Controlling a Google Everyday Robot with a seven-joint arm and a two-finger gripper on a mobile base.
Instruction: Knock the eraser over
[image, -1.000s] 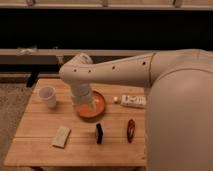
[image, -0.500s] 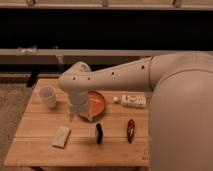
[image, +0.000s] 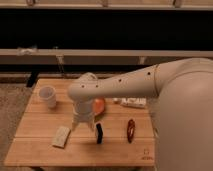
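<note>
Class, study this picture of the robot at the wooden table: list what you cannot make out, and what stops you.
Camera view:
1. The orange object: mostly hidden behind the arm; its identity is unclear.
2. The gripper, well above the table just left of the eraser: the exact gap between them cannot be told.
3. The table's right end: hidden by the robot's body.
4. The white item: too small to identify.

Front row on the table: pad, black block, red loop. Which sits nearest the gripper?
The eraser, the small black upright block just right of the gripper. The beige pad lies flat farther left; the red loop is farther right.
</note>
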